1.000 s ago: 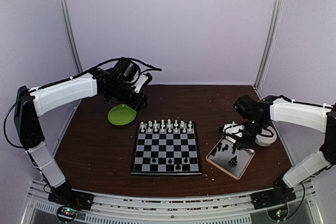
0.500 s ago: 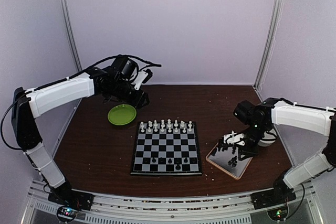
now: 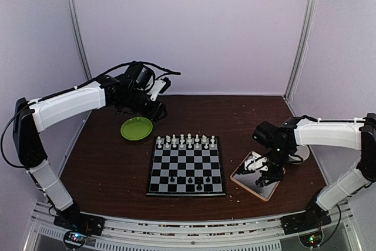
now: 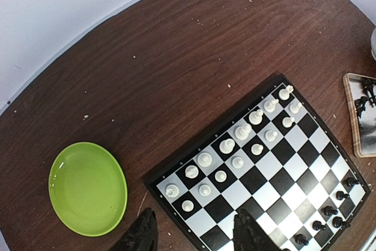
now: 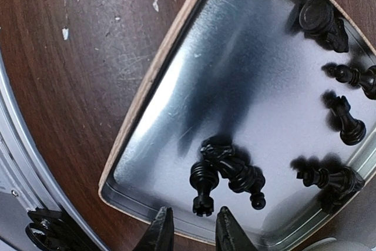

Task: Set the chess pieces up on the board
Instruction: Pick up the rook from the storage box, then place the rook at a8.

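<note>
Narrowly parted and empty at bottom centre, the right gripper (image 5: 192,232) may snag two of the clumped black pieces (image 5: 229,171) in the tray (image 5: 154,80); the left gripper (image 4: 194,236) hangs parted, empty

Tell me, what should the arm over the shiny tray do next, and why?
Probably dip the jaws of the right arm a little onto the black pieces piled just ahead of them in the tray, then close. The jaws stand apart and empty, and the board has few black ones.
</note>
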### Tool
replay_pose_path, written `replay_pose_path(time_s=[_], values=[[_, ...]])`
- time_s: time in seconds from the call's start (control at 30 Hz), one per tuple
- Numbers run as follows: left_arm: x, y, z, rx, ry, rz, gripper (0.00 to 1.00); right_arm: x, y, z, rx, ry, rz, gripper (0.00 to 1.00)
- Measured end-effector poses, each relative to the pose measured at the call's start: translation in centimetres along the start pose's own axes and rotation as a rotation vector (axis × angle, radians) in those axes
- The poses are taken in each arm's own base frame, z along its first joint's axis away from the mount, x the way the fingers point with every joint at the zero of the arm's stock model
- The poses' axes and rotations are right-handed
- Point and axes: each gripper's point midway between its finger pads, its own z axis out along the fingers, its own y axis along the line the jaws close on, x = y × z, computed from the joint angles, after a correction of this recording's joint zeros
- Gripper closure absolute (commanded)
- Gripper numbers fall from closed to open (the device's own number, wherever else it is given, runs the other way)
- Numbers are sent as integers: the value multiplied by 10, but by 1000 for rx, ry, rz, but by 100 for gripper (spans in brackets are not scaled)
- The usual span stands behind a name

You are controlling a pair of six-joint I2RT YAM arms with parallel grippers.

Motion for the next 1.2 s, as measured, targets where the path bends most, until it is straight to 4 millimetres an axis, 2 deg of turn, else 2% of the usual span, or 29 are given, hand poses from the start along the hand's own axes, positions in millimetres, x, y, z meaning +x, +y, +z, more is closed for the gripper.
replay_pose_path(time_s=[0.23,0.3,0.4,0.67,0.8,0.93,1.1,1.2], values=[[0,-1,0,7,0,3,55,-3,-6,7,22,14,6,75],[0,-2,0,10,0,5,55,-3,-7,9,25,17,6,78],[0,-2,0,14,0,7,55,-3,-7,11,24,22,7,89],[0,-3,0,17,0,8,55,1,-1,10,10,39,4,93],[0,-4,0,22,1,11,55,3,3,-6,19,28,-2,93],[0,-4,0,25,1,13,55,-5,0,-27,47,-7,-11,93],[0,-4,0,25,1,15,55,-32,-7,-57,90,-77,-29,92],[0,-4,0,25,1,15,55,-49,-7,-67,105,-106,-58,92]])
